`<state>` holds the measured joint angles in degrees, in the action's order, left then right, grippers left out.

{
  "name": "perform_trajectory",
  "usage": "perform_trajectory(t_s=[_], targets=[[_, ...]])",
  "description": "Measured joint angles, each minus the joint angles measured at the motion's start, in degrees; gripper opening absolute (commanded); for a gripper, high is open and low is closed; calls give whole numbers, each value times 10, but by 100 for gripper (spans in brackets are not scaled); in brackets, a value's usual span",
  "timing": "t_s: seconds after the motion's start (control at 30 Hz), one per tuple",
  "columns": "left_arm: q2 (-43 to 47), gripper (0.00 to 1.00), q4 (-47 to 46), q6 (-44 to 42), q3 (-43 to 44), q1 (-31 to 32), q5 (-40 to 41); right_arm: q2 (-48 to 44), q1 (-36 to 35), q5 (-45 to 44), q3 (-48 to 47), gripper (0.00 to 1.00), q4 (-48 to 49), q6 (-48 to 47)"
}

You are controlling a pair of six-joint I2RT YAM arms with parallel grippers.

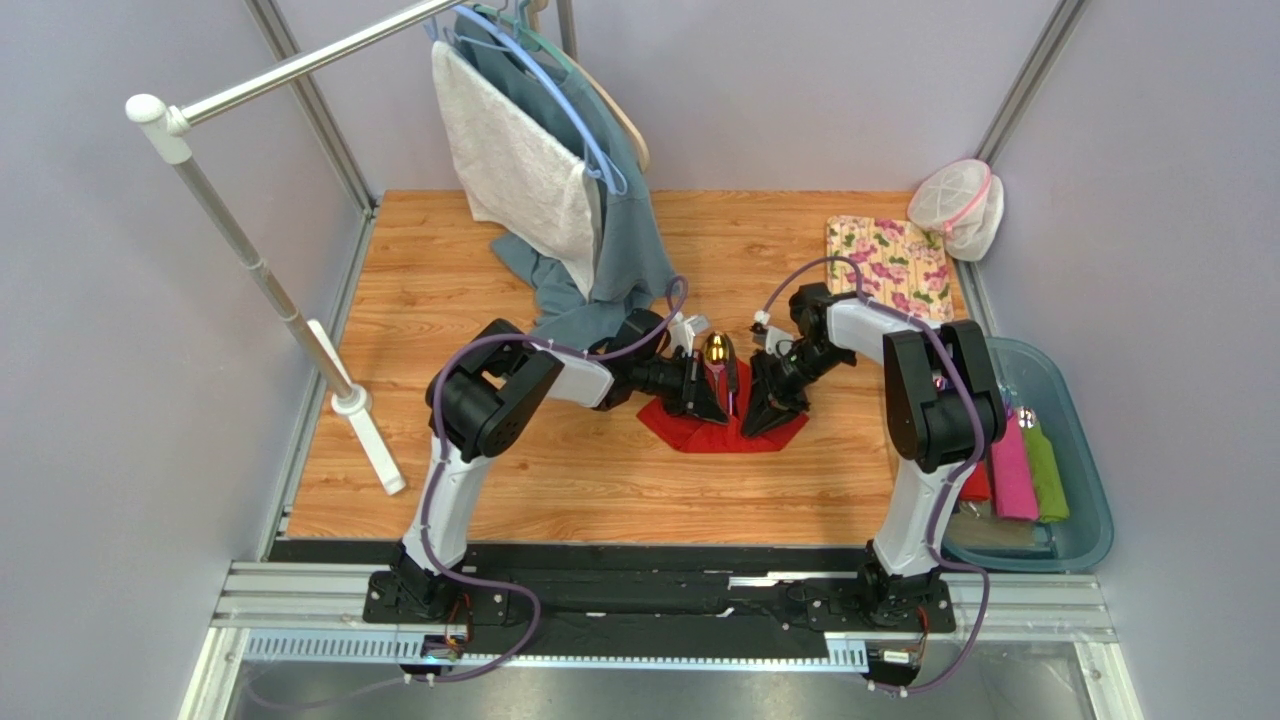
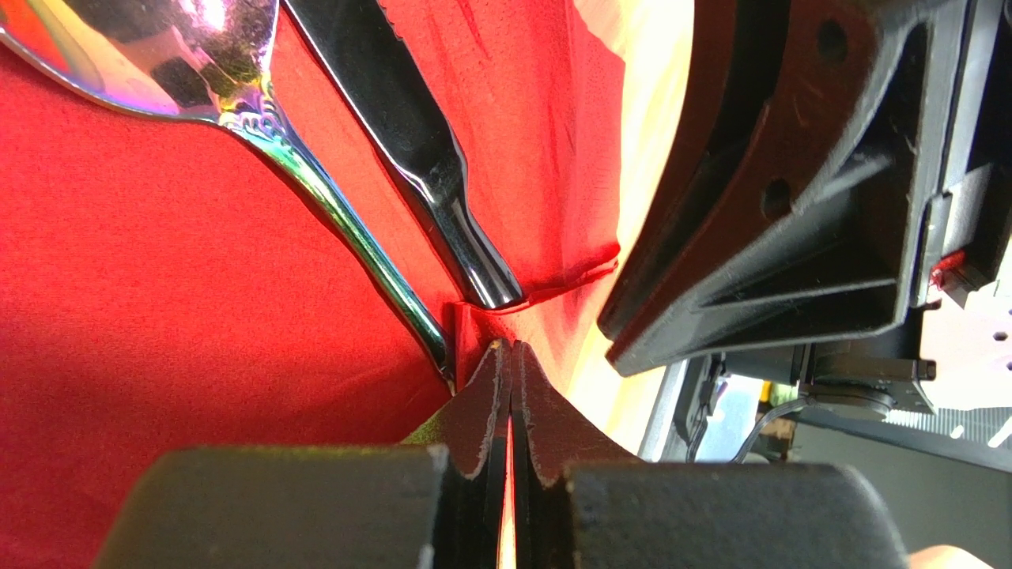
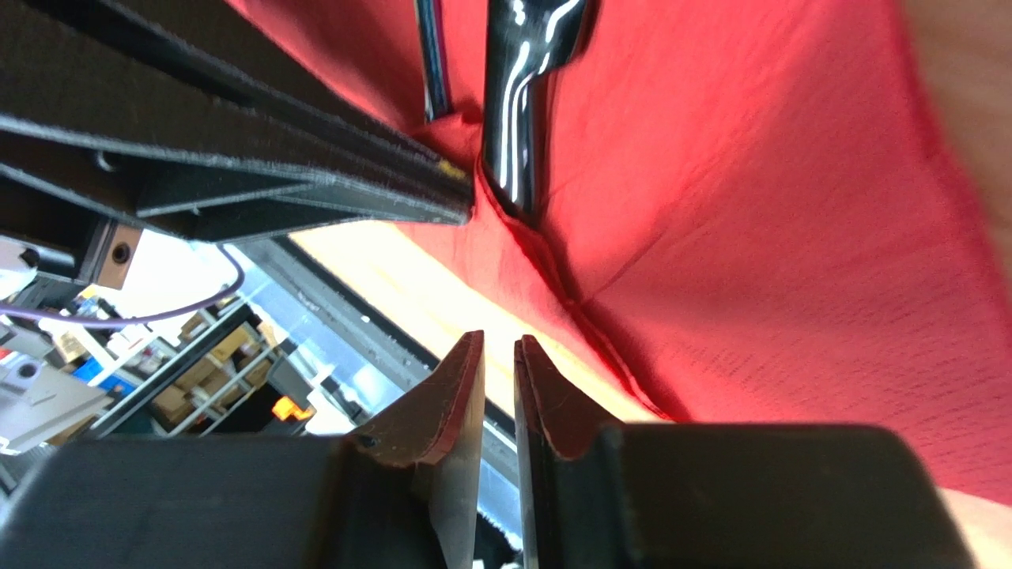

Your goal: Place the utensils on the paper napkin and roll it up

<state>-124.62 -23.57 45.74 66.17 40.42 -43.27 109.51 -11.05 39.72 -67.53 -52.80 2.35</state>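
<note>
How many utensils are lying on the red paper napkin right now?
2. A shiny iridescent metal spoon and a glossy dark-handled utensil lie side by side on the thin red paper napkin. More may be hidden.

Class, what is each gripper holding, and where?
The left gripper pinches the paper napkin at its edge beside the utensil handles; the right gripper holds nothing.

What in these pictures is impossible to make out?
- Top view: the left tool and right tool cover part of the paper napkin; the spoon and knife show between them.
- Left wrist view: the knife blade is cut off by the top edge; whether the shut left tool pinches paper is unclear.
- Right wrist view: spoon and knife run off the top edge.
</note>
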Motion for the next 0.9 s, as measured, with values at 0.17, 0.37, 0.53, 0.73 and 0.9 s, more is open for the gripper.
perform_trajectory(t_s=[0.17, 0.37, 0.53, 0.73, 0.9], targets=[[0, 7, -3, 0, 0, 0, -2, 5, 0, -15, 0, 16, 23, 9], [9, 8, -13, 0, -12, 0, 3, 27, 0, -32, 2, 14, 40, 15], [26, 9, -15, -1, -18, 0, 3, 28, 0, -32, 2, 12, 40, 19], [34, 9, -10, -3, -8, 6, 3, 28, 0, -32, 5, 10, 42, 24], [34, 9, -2, -4, 4, 12, 5, 28, 1, -32, 5, 10, 42, 26]])
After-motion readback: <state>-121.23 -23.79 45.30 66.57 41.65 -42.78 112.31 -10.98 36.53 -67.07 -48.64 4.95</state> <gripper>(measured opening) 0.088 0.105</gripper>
